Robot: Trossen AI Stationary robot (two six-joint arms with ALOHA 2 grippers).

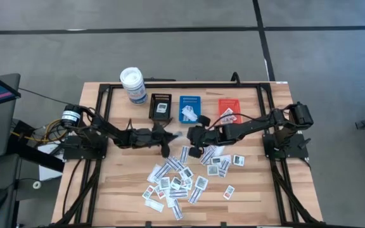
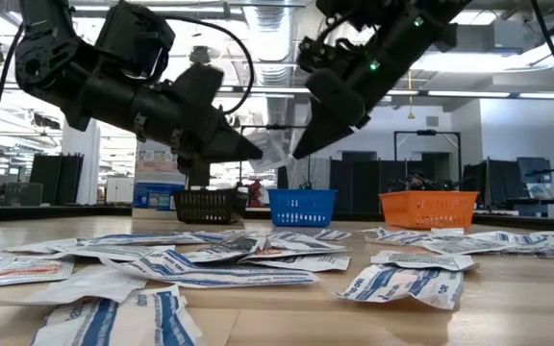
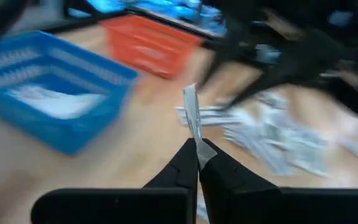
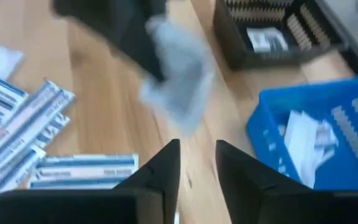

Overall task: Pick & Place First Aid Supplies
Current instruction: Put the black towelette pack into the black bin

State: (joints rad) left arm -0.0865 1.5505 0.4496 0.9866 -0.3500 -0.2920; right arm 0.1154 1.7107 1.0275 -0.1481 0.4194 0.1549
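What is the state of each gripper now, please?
Left gripper: closed on a small flat white packet.
Right gripper: open, holding nothing.

Both arms reach toward the table's middle and meet above it, raised off the surface. Left gripper (image 1: 167,137) points right, fingers (image 3: 185,165) pinched tight together on a thin white packet (image 3: 192,117) standing edge-on between the tips. Right gripper (image 1: 194,135) points left, just beside the left one, fingers (image 4: 160,165) parted with a clear gap, nothing between them.
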